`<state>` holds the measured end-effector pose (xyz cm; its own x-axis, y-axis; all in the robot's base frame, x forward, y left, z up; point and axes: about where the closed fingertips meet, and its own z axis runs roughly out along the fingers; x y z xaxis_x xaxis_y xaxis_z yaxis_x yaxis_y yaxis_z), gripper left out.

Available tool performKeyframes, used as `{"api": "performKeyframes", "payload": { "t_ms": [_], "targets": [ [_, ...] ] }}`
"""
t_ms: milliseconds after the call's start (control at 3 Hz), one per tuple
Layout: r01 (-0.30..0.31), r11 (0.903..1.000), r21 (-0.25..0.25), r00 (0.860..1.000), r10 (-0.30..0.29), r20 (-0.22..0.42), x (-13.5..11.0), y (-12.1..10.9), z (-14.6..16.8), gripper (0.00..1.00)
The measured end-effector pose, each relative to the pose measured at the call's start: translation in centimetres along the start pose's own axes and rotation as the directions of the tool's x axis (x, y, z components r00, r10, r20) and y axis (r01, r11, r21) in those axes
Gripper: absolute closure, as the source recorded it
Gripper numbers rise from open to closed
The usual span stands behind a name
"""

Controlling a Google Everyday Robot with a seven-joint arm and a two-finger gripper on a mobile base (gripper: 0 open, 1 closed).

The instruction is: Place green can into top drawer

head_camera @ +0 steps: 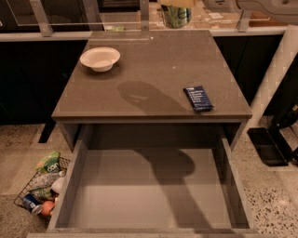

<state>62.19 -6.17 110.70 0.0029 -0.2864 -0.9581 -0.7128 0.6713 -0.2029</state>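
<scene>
The green can (pixel 176 16) hangs at the top edge of the camera view, above the far edge of the grey-brown table (pixel 139 79). My gripper (pixel 175 3) is shut on the can's upper part from the side, and only its pale fingers show. The white arm (pixel 260 4) runs along the top right corner. The top drawer (pixel 149 190) is pulled wide open below the table's front edge. Its flat grey floor holds nothing and carries the arm's shadow. The can is high in the air.
A white bowl (pixel 99 58) sits at the table's back left. A dark blue packet (pixel 198 98) lies near its front right. A wire basket (pixel 42 186) of litter, with a blue can (pixel 31 203), stands on the floor left of the drawer. A black base (pixel 267 146) is on the right.
</scene>
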Motion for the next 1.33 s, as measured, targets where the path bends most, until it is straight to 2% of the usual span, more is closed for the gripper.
{"api": "performKeyframes", "payload": {
  "t_ms": [333,667,1000,1333],
  "targets": [
    [0.003,0.9988,-0.049,1.0,-0.004,-0.021,1.2,2.6,-3.6,1.0],
    [-0.07,0.994,-0.084,0.996,0.066,-0.057,5.8,5.8,-5.8,1.0],
    [-0.15,0.9833,-0.104,0.986,0.14,-0.093,10.2,9.3,-7.5,1.0],
    [-0.219,0.9662,-0.135,0.971,0.202,-0.132,14.0,12.6,-8.2,1.0]
  ]
}}
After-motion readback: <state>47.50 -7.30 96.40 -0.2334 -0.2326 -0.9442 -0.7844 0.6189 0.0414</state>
